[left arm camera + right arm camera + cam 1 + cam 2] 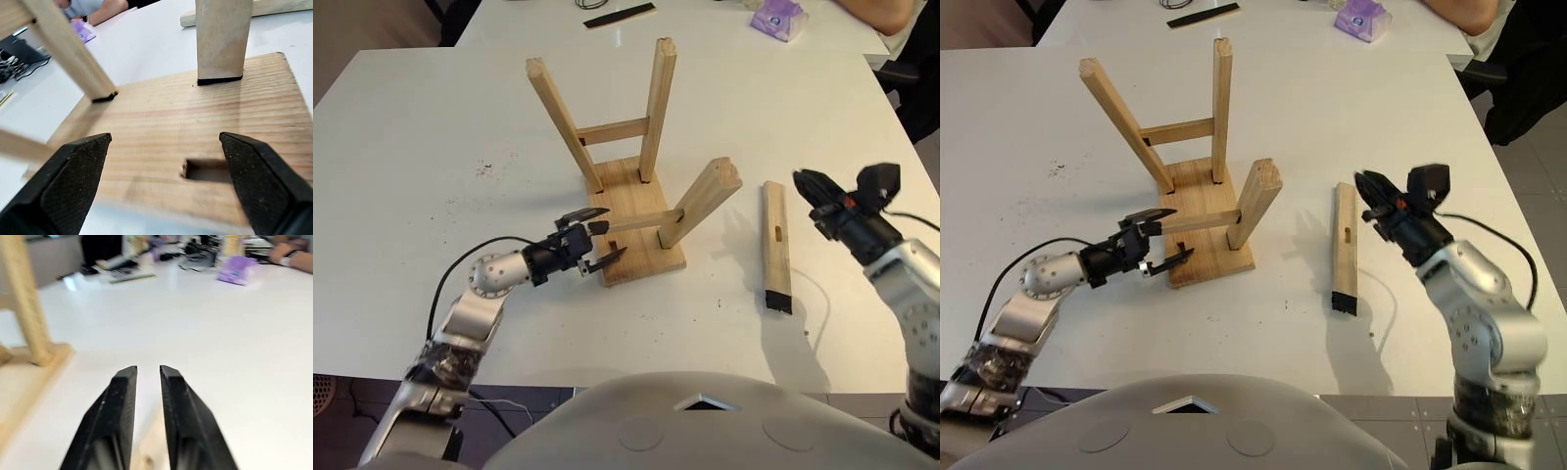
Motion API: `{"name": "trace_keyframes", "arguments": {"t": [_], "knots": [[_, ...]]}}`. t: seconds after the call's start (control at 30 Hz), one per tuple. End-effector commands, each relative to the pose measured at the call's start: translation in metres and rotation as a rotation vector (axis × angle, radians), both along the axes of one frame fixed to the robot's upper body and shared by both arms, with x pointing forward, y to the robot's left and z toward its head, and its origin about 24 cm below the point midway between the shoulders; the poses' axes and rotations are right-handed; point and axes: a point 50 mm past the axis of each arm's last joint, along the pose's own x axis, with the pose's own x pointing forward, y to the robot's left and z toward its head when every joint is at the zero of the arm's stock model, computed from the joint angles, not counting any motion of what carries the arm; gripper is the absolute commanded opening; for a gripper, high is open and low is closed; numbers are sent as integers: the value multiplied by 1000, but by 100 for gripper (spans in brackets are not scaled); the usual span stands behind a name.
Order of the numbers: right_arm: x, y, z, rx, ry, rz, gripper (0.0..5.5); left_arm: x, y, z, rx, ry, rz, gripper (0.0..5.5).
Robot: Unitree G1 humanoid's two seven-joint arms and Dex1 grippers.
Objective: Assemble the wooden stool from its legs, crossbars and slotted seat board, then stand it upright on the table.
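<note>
The slotted seat board lies flat on the white table. Two legs stand in its far slots, joined by a crossbar. A third leg leans in the near right slot, and a second crossbar runs left from it. My left gripper is open at that crossbar's free end, over the board's near left corner, where an empty slot lies between its fingers. The fourth leg lies loose to the right of the board. My right gripper is slightly open and holds nothing, above the table just right of it.
A purple packet and a black strip lie on the far table. Dark specks dot the table left of the stool. The thin shadow of my right gripper's cable curls near the loose leg. There is free room at the left and front.
</note>
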Motion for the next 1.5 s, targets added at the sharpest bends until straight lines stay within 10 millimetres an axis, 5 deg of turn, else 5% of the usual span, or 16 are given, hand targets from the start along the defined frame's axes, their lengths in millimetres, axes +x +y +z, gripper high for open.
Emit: {"name": "trace_keyframes", "arguments": {"t": [0.03,0.2,0.33,0.67,1.13,1.4,1.5], "knots": [[-26,7,-3,-129,101,-16,118,-29,15,6,-26,39,153,411],[-51,25,-14,-81,226,-2,118,-46,21,11,-40,54,248,411],[-66,31,-26,-66,318,13,186,-48,20,6,-22,67,275,411],[-67,33,-41,-77,334,-80,333,-35,15,-2,6,76,233,411],[-67,42,-66,-97,347,-154,333,-32,25,4,-14,109,217,411],[-63,23,-80,-136,347,-198,333,-33,50,18,-96,168,311,411],[-63,21,-84,-143,339,-190,284,-25,70,25,-154,157,415,411]]}}
